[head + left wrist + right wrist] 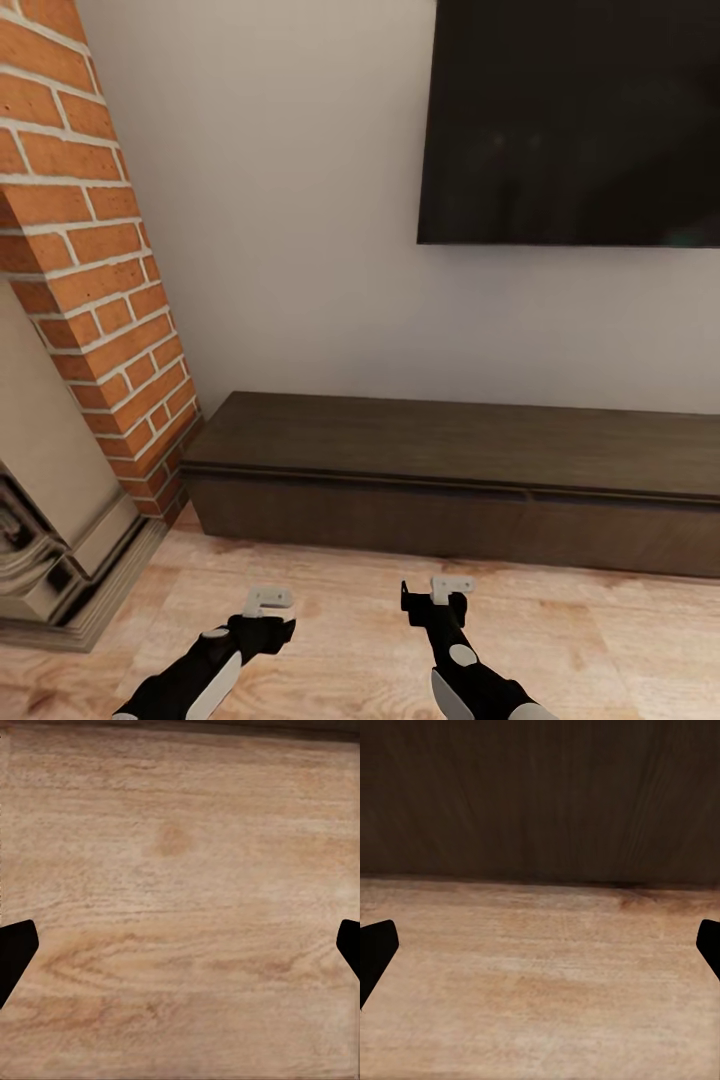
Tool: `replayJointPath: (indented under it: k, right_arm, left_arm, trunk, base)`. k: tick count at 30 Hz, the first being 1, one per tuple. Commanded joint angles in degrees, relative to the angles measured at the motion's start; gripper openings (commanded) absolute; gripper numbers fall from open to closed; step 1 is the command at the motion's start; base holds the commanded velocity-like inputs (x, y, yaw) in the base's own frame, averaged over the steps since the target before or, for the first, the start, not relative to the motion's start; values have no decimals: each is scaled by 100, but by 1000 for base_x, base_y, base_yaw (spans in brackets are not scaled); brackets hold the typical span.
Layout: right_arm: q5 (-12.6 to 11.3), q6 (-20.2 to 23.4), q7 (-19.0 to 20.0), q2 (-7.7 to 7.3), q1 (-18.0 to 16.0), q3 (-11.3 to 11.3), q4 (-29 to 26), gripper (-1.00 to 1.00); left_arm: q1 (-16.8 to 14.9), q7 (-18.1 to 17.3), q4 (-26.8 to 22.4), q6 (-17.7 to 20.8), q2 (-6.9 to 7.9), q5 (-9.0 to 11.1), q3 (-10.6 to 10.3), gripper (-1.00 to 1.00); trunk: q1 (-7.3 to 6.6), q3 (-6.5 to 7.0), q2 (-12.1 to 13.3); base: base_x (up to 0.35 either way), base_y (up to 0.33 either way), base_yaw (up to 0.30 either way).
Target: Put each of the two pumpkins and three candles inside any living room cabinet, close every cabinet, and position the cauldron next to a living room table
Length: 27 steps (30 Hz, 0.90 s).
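cabinet shut, both grippers empty in front of it

cabinet (450,480) runs low and dark along the white wall (290,250), past the brick fireplace (90,290) at far left and under the black tv (575,120) at upper right. its drawer fronts all look flush and closed; no pale inside shows. no pumpkin or candle sits on its top or on the wood floor (330,600) in front.

left gripper (268,600) hangs low over the floor, well short of the cabinet's left end. in the left wrist view its dark fingertips (15,952) sit at the two edges, spread wide, with bare floor between them and nothing held. right gripper (452,585) is just beside it, nearer the middle of the cabinet and a little closer to its front. in the right wrist view its fingertips (375,949) are also spread wide and empty, and they look across the floor at the dark drawer front (540,795).

judging from this, the step in hand is opening a drawer, or checking that all are shut. the fronts have no handles, so the next move probably calls for bringing the right gripper forward to a drawer's top edge or seam to hook and pull it.
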Motion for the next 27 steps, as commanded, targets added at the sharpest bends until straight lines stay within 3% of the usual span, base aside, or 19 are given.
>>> replayJointPath:
  k: [1, 17, 27]
  right_arm:
    - [-42, -20, -28, -1, -5, 48, 4, 100]
    - [-42, -16, -17, 0, -5, 47, 4, 100]
    - [-42, -18, -17, -6, -5, 47, 11, 100]
  left_arm:
    - [-4, 42, -12, 69, 7, 53, -39, 100]
    - [-24, 23, 10, 181, 8, 62, -41, 100]
    - [-23, 23, 4, 183, 9, 60, -41, 100]
  trunk:
    - [-24, 13, 39]
    - [-375, 300, 681]
    - [-595, 480, 1082]
  base:
    - [0, 0, 0]
    - [-4, 0, 0]
    - [-102, 0, 0]
